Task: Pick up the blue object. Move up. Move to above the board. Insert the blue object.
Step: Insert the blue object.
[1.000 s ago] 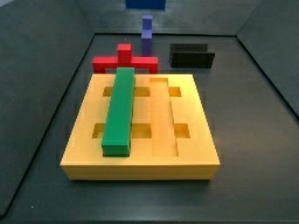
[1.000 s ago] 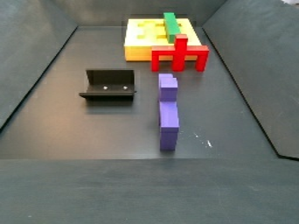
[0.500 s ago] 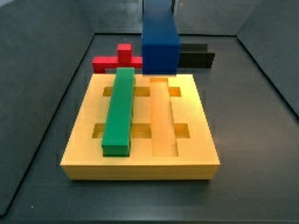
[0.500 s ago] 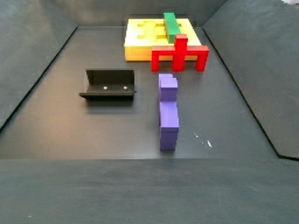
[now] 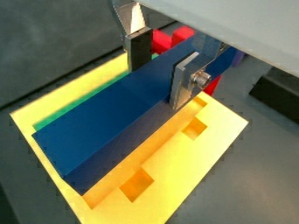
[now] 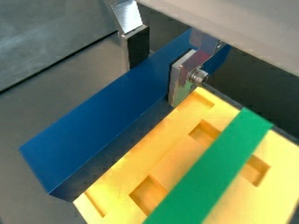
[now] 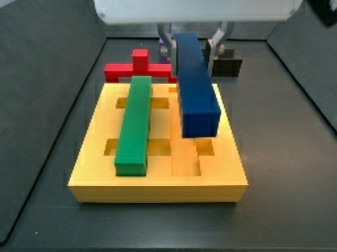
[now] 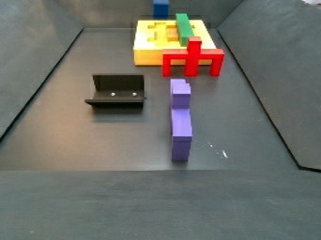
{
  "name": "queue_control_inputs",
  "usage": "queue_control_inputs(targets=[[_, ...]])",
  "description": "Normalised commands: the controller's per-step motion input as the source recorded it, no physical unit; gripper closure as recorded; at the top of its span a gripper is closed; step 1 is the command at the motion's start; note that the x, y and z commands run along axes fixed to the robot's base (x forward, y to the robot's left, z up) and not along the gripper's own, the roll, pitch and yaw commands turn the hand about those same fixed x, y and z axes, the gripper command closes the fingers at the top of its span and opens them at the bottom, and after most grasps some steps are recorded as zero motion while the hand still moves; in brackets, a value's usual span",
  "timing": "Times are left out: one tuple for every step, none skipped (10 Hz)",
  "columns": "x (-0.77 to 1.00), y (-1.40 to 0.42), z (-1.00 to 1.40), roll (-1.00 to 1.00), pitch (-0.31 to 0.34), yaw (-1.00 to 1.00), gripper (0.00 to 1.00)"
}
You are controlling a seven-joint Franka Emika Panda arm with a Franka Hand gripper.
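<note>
My gripper is shut on the blue object, a long navy bar. It holds the bar lengthwise well above the yellow board, over the grooves right of the green bar. In both wrist views the silver fingers clamp the blue object by its sides, with the board beneath. In a side view only the bar's tip shows above the board. The bar does not touch the board.
The red cross-shaped block stands just beyond the board. The dark fixture stands on the floor. A violet-blue post lies on the floor beyond the red block. Dark walls enclose the floor.
The gripper has brought the blue object down from high at the back to well over the board, lengthwise above the grooves. Nothing else has moved.
</note>
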Motion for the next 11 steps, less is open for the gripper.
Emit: queue_control_inputs(targets=[[0.00, 0.00, -0.74, 0.09, -0.226, 0.05, 1.00], [0.00, -0.02, -0.73, 0.13, -0.226, 0.00, 1.00], [-0.01, -0.04, -0.71, 0.13, -0.224, 0.00, 1.00], [-0.01, 0.00, -0.67, 0.10, -0.149, 0.00, 1.00], [-0.19, 0.00, -0.57, 0.00, -0.111, 0.00, 1.00], [-0.04, -0.07, -0.45, 0.00, -0.091, 0.21, 1.00], [0.00, 0.00, -0.47, 0.00, -0.074, 0.22, 1.00], [0.11, -0.14, -0.34, 0.01, -0.029, 0.20, 1.00], [0.21, -0.15, -0.27, 0.01, 0.000, 0.10, 1.00], [0.29, -0.15, -0.27, 0.04, 0.000, 0.04, 1.00], [0.22, 0.00, -0.29, 0.01, 0.000, 0.00, 1.00]])
